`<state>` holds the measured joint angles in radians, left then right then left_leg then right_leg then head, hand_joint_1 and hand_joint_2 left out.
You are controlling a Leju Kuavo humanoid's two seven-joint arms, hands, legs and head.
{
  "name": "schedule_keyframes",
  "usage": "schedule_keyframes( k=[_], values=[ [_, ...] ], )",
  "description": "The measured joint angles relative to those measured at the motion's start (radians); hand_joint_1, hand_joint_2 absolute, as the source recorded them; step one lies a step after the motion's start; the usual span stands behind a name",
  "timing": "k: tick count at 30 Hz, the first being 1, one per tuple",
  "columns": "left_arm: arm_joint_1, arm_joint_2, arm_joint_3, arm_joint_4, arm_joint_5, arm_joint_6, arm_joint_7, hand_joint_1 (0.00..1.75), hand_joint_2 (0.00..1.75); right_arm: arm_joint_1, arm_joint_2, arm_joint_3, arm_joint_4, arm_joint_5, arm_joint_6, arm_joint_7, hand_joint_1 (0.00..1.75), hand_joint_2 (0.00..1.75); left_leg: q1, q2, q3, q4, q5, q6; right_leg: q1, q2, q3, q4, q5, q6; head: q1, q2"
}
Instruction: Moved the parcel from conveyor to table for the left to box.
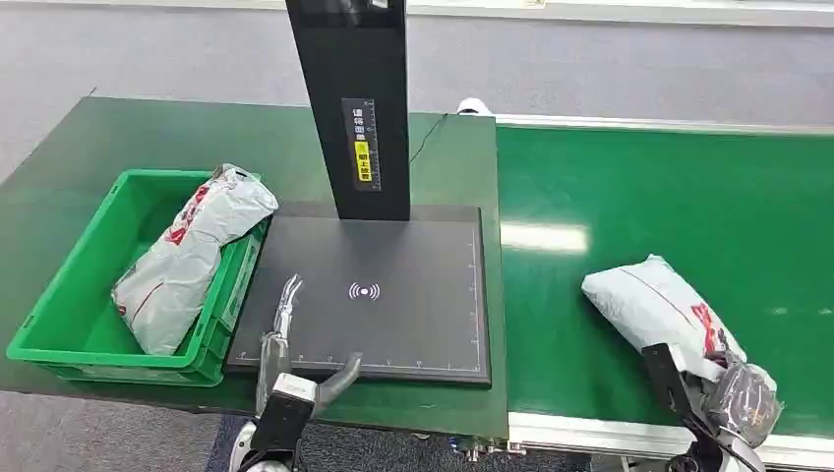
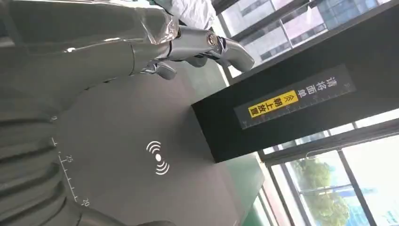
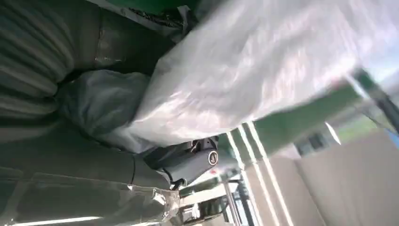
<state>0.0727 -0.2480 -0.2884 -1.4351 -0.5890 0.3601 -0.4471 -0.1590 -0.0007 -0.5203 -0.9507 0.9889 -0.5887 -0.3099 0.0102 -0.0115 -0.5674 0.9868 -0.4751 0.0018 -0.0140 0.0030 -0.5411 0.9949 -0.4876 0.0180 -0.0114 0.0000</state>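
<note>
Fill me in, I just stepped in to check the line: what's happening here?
The right hand is gripping a grey plastic mailer parcel on the green conveyor belt. The left hand hovers open over the black scanner pad on the table. Another grey parcel already lies in the green plastic crate.

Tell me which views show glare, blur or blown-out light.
Head view: sharp, with a bright glare patch on the conveyor belt. Left wrist view: windows overexposed, the scanner pad clear. Right wrist view: the parcel smeared by blur, its background washed out.
</note>
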Motion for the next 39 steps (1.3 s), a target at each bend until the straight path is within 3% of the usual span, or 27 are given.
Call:
schedule_keyframes(
  k=[5,17,21,28,34,39],
  values=[
    [-0.003,0.000,-0.001,0.011,0.004,0.024,-0.016,0.00,1.75,0.012,0.050,0.045,-0.115,-0.241,-0.032,-0.171,1.75,1.75,0.000,0.000,-0.001,0.000,0.000,0.000,0.000,0.000,-0.002,0.000,0.000,0.000,0.000,0.000],
    [-0.020,-0.003,-0.006,0.037,0.008,0.036,-0.021,0.00,1.75,-0.013,0.155,0.301,-0.210,-0.444,-0.037,-0.338,1.75,1.75,0.000,0.001,-0.002,0.000,0.000,0.000,0.000,0.000,-0.002,0.001,0.000,0.000,0.000,0.000],
    [-0.041,-0.006,-0.015,0.049,0.000,0.031,-0.015,0.00,1.75,-0.068,0.179,0.409,-0.249,-0.530,-0.076,-0.346,1.75,1.75,0.000,0.001,-0.002,0.000,0.001,0.000,0.000,0.000,-0.003,0.001,0.000,0.000,0.000,0.000],
    [-0.067,-0.006,-0.026,0.060,-0.011,0.020,0.001,0.00,1.75,-0.235,0.200,0.549,-0.317,-0.546,-0.076,-0.260,1.75,1.75,0.000,0.001,-0.002,0.000,0.001,0.000,0.000,0.001,-0.003,0.001,0.000,0.000,0.000,0.000],
    [-0.092,-0.007,-0.032,0.091,0.002,0.019,-0.006,0.00,1.75,-0.403,0.227,0.642,-0.255,-0.572,0.059,-0.193,1.75,1.75,0.000,0.001,-0.002,0.000,0.001,0.000,0.000,0.002,-0.003,0.002,0.000,0.000,0.000,0.000],
    [-0.112,-0.008,-0.036,0.112,0.016,0.024,-0.015,0.00,1.75,-0.520,0.274,0.708,0.002,-0.610,0.207,-0.190,1.75,1.75,0.001,0.001,-0.002,0.000,0.002,-0.001,0.001,0.002,-0.004,0.002,0.000,0.000,0.000,0.000]
  ],
)
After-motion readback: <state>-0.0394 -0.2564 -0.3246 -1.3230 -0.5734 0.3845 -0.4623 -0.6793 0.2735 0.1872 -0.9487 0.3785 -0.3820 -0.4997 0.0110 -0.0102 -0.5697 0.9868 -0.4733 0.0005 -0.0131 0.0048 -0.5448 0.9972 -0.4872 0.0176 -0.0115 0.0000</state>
